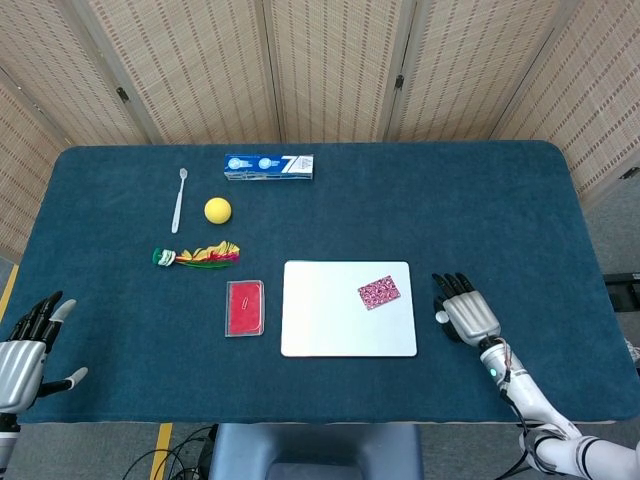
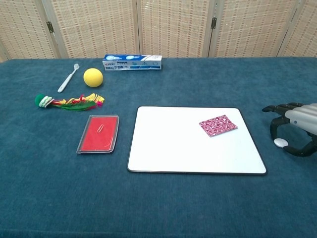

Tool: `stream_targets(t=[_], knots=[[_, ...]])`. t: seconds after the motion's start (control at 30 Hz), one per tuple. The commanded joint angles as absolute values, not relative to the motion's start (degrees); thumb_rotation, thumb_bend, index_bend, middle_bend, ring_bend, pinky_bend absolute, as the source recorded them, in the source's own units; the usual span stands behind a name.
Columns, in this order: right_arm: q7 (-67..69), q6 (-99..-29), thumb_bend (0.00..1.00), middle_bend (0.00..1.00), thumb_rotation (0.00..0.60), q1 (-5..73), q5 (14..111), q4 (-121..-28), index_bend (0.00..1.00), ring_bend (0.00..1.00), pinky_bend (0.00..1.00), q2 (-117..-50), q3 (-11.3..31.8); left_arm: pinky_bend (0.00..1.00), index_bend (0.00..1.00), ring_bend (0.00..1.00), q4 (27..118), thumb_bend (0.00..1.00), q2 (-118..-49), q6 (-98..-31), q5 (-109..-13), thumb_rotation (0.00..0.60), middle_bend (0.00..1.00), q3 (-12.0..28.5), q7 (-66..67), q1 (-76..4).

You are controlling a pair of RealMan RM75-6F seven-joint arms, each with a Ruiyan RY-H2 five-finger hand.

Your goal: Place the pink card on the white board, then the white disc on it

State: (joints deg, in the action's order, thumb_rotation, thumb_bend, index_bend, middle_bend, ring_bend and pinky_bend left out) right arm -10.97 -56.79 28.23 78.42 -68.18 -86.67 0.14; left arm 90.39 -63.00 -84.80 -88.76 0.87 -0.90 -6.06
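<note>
The pink patterned card (image 1: pixel 379 292) (image 2: pixel 218 125) lies flat on the right part of the white board (image 1: pixel 330 325) (image 2: pixel 178 148). The small white disc (image 1: pixel 441 318) (image 2: pixel 281 143) sits on the blue cloth just right of the board. My right hand (image 1: pixel 468 315) (image 2: pixel 299 124) arches over the disc, a finger and the thumb curling around it from either side without plainly pinching it. My left hand (image 1: pixel 25 350) hovers over the table's near left corner with its fingers apart, holding nothing; the chest view does not show it.
A red case (image 1: pixel 245 307) (image 2: pixel 98 133) lies left of the board. Farther back left are a feathered toy (image 1: pixel 197 256), a yellow ball (image 1: pixel 217 210), a toothbrush (image 1: pixel 179 200) and a toothpaste box (image 1: pixel 269 167). Folding screens stand behind the table.
</note>
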Motion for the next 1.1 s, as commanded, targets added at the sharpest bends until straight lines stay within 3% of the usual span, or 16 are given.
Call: stream_targets(t=[0.03,0.27,0.43,0.8,1.1], knots=[[-10.9,-58.4,0.35,0.04,0.600,28.0,79.2,-70.2,0.46,0.00,0.00,-85.4,0.7,0.19,0.08,0.00,90.4,0.17,-63.0,-84.8,-88.8,0.600,0.00,0.8,-0.9,-6.1],[-13.6,-61.1,0.35,0.04,0.600,28.6,79.4,-78.8,0.46,0.00,0.00,-81.1,3.4,0.19,0.08,0.00,90.6,0.17,-62.9,-85.0,-89.4,0.600,0.00,0.7,-1.5,-6.1],[-17.8,-58.4,0.35,0.04,0.600,31.6,77.4,-80.7,0.46,0.00,0.00,-82.7,5.8,0.19,0.08,0.00,90.6,0.17,-62.5,-85.2,-89.8,0.600,0.00,0.6,-2.9,-6.1],[-24.0,-51.4,0.35,0.03,0.600,38.9,71.6,-70.3,0.46,0.00,0.00,-94.0,9.1,0.19,0.08,0.00,89.5,0.17,-61.3,-85.4,-89.6,0.600,0.00,0.5,-6.5,-5.8],[-23.1,-49.5,0.33,0.03,0.600,41.0,69.8,-67.1,0.45,0.00,0.00,-96.9,9.9,0.19,0.08,0.00,89.0,0.17,-61.0,-85.7,-89.6,0.600,0.00,0.5,-8.3,-5.6]])
